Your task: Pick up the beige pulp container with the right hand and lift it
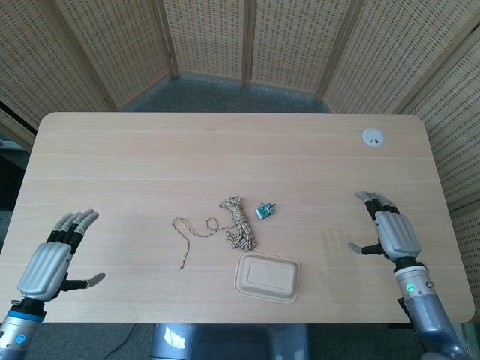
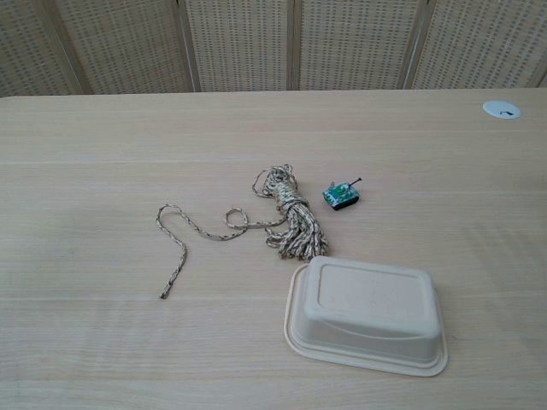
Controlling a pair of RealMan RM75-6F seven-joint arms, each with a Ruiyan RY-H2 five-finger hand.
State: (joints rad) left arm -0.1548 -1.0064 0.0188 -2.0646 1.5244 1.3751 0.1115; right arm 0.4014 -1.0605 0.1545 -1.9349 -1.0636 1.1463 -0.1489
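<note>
The beige pulp container (image 1: 268, 277) lies upside down near the table's front edge, a little right of centre; the chest view shows it (image 2: 369, 313) close up, its flat bottom facing up. My right hand (image 1: 390, 232) hovers over the table well to the right of it, fingers spread, holding nothing. My left hand (image 1: 56, 257) stays at the front left, also with fingers apart and nothing in it. Neither hand shows in the chest view.
A bundle of braided rope (image 1: 238, 223) with a loose tail (image 1: 187, 232) lies just behind the container. A small green toy tank (image 1: 265, 211) sits beside the rope. A white cable grommet (image 1: 373, 136) is set in the far right of the wooden table (image 1: 150, 157).
</note>
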